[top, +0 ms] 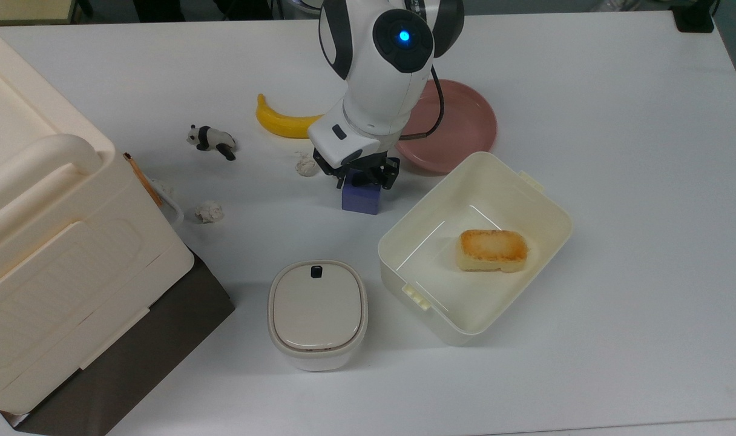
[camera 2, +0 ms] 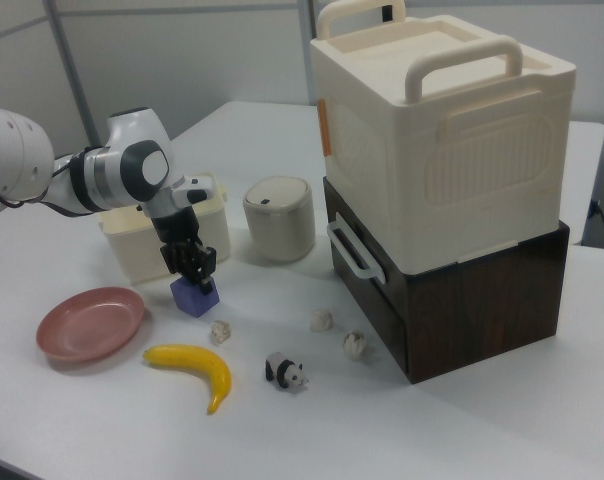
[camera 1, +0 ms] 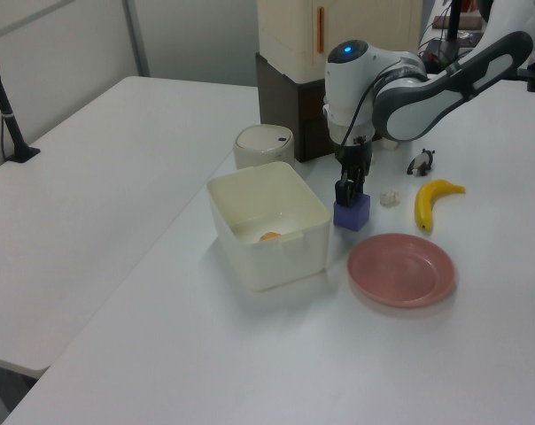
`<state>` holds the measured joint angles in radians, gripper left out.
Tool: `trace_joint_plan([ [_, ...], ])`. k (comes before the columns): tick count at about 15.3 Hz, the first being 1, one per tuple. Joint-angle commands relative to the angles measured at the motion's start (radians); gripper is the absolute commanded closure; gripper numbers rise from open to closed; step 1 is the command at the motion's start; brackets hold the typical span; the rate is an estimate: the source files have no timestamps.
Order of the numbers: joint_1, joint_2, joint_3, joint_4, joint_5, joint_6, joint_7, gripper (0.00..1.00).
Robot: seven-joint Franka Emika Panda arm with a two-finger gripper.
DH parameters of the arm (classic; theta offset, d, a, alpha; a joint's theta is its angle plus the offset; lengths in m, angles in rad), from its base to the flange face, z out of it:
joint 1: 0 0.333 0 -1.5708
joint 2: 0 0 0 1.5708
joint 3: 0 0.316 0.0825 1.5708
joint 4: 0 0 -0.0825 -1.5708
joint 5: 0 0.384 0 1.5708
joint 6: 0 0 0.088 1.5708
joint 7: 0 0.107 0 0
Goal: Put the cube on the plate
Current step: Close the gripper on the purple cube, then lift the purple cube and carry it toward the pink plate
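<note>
The blue-purple cube (top: 361,200) stands upright at table level between the banana and the cream tub, also seen as the cube (camera 1: 352,214) and the cube (camera 2: 194,298). My gripper (top: 361,176) comes straight down on it, fingers shut on the cube's upper part; the gripper (camera 1: 348,191) and the gripper (camera 2: 195,270) show the same hold. The cube touches the table. The pink plate (top: 468,124) lies bare, partly behind my arm in the top view. It sits just beyond the cube as the plate (camera 1: 400,270) and the plate (camera 2: 90,323).
An open cream tub (top: 543,206) holding a toasted bread block (top: 492,249) sits close to the cube. A banana (top: 280,121), toy panda (top: 210,139), three crumpled bits (top: 209,211), a lidded pot (top: 317,312) and a big cream box (top: 53,242) stand around.
</note>
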<state>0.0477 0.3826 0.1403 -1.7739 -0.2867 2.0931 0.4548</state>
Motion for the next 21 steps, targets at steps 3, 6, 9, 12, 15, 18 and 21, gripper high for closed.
trace_joint_plan([
  [3,-0.011,-0.040,-0.021,-0.021,-0.019,0.002,0.025,0.00],
  [6,-0.017,-0.060,-0.021,-0.019,-0.019,-0.002,0.022,0.00],
  [9,-0.014,-0.074,-0.019,-0.010,-0.017,-0.007,0.025,0.00],
  [12,-0.006,-0.073,-0.010,0.011,-0.011,-0.025,0.031,0.00],
  [15,0.021,-0.068,0.001,0.013,-0.011,-0.021,0.054,0.00],
  [18,0.040,-0.064,0.009,0.013,-0.012,-0.018,0.084,0.00],
  [21,0.049,-0.042,0.009,0.007,-0.022,-0.013,0.102,0.00],
])
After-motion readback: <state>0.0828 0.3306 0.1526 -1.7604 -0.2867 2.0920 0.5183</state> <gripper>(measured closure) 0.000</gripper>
